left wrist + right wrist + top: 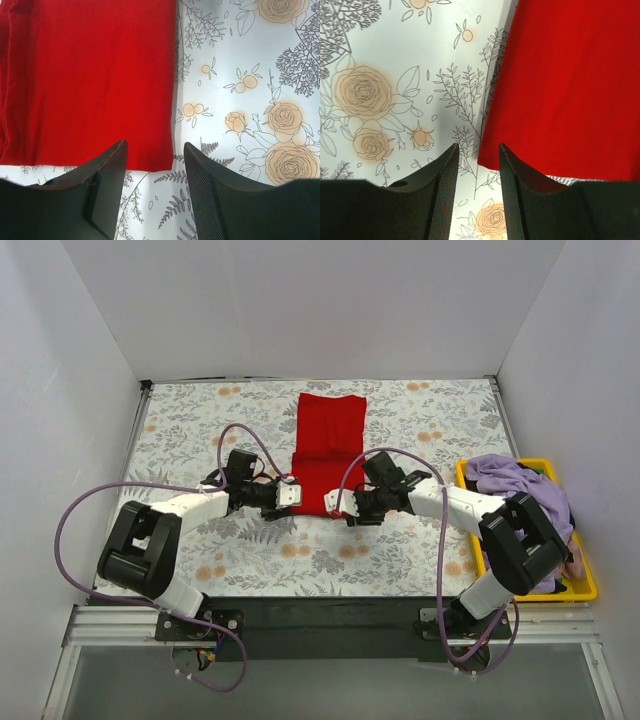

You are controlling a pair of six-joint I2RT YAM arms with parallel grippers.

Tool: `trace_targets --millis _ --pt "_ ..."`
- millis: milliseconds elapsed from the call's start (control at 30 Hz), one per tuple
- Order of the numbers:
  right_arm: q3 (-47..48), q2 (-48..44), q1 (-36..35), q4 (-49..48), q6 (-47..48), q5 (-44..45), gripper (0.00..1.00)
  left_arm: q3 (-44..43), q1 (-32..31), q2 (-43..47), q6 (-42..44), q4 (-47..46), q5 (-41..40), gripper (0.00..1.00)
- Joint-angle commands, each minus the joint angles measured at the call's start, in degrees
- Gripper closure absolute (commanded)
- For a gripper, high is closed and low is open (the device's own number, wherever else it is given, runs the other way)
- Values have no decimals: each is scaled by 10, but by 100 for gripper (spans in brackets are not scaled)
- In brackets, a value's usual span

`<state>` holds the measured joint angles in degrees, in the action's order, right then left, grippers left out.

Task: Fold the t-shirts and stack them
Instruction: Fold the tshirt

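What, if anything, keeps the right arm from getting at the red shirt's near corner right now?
Nothing that shows; it probably can. The right gripper is open, and the near corner of the red t-shirt lies flat on the table just ahead of it, with no other thing between them.

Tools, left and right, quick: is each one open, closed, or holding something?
Left tool: open, empty, at a near corner of the red t-shirt.
Right tool: open, empty, at its other near corner.
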<state>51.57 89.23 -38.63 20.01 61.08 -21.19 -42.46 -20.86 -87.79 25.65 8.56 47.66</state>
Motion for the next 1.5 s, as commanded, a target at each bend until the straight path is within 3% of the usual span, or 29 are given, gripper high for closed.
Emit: trace_targets --millis 0,367,500,600,733,933,1167,1300,1467 --pt "-2 16 0 -37 -11 3 57 -1 -9 -7 25 -6 -3 53" --pt "-31 52 0 -66 12 28 64 -3 -13 -65 48 -6 -34 60" --pt "-31 62 -1 -79 4 45 79 -12 -15 -83 48 -3 -49 70" --pt "-28 63 0 -81 -3 55 98 -33 -16 -99 45 16 -58 83" --pt "-26 56 0 -81 -10 60 99 -44 -15 -96 37 30 -49 100" --pt "-10 -5 4 -47 -22 41 99 -80 -15 -46 10 64 -16 100" --pt "151 -20 55 64 -25 3 99 -220 -1 -43 -13 179 4 100" --pt "189 -18 66 89 -1 4 99 -227 -1 -28 -2 180 3 100" --pt "168 -55 60 128 8 -9 99 -214 -7 8 1 212 11 100"
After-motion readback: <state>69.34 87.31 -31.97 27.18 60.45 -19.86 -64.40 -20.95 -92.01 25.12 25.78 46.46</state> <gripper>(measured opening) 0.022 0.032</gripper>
